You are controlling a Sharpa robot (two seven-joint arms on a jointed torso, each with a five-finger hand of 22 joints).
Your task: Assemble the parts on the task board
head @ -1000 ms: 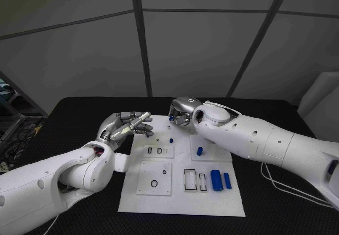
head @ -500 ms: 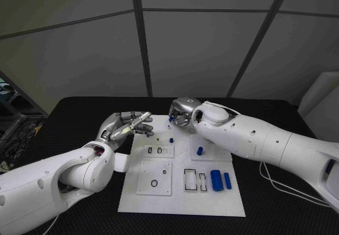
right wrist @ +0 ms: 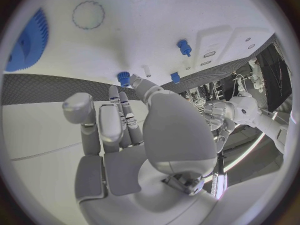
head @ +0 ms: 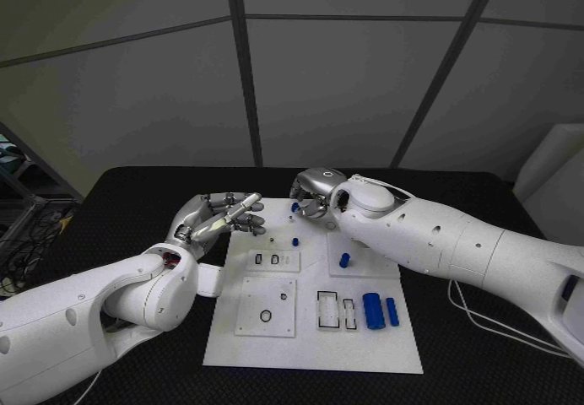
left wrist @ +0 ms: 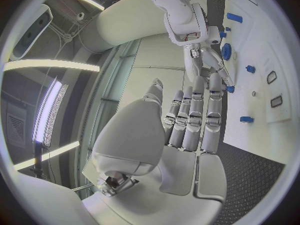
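1. Lying nearest the robot on the white task board (head: 310, 346) were two blue cylinders (head: 372, 310), a thick one and a thinner one (head: 391, 309) side by side, next to two black-rimmed rectangular slots (head: 327, 309).
2. Left of those slots sat a raised white plate carrying one black ring (head: 266, 316) and one smaller dark hole.
3. Farther up, one short blue peg (head: 344, 260) stood upright in the board's right-hand raised plate, and a smaller raised plate to its left showed two small dark slots (head: 267, 258).
4. The left hand (head: 222, 216) hovered above the board's left edge near its far end, its fingers (left wrist: 194, 116) held loosely together and partly extended, with nothing visibly held in them.
5. The right hand (head: 314, 193) was at the far end of the board with its fingers curled downward; a small blue part (head: 294, 205) showed at its fingertips, and the right wrist view placed a blue knob-like piece (right wrist: 124, 78) right at the tip of one finger, though whether it was actually pinched could not be told.
6. The right wrist view also showed two more small blue pegs (right wrist: 183, 47) standing on the board beyond the fingers, plus one blue gear (right wrist: 25, 42) lying flat beside one empty toothed circular recess (right wrist: 88, 15).
7. The board rested on the black table (head: 134, 190).
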